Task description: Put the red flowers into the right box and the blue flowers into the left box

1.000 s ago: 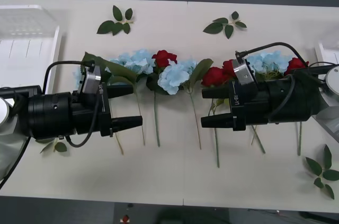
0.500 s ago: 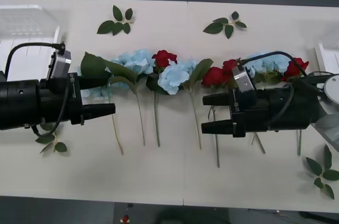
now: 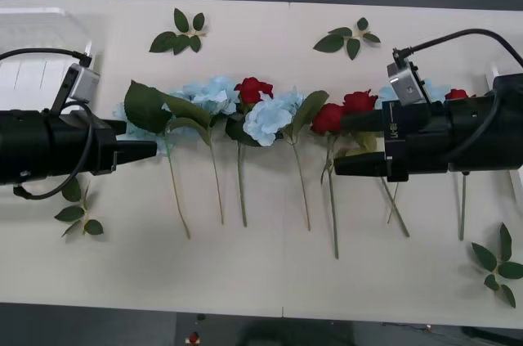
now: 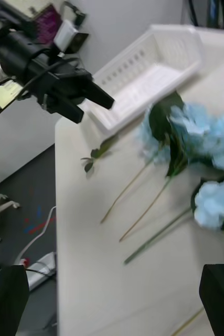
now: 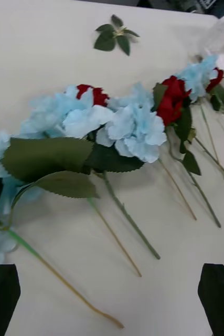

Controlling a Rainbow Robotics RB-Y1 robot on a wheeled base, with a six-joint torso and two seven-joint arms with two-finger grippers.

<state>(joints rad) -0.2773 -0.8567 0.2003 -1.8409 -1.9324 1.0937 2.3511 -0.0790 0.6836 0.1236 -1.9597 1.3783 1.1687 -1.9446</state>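
On the white table (image 3: 261, 272) we see the blue flowers (image 3: 270, 117) and red flowers (image 3: 254, 88) mixed in one row, none yet boxed. Left of the row, beside the left box (image 3: 33, 76), our left gripper (image 3: 139, 139) hangs spread and empty. At the row's right end our right gripper (image 3: 353, 143) hovers, also spread, holding nothing.
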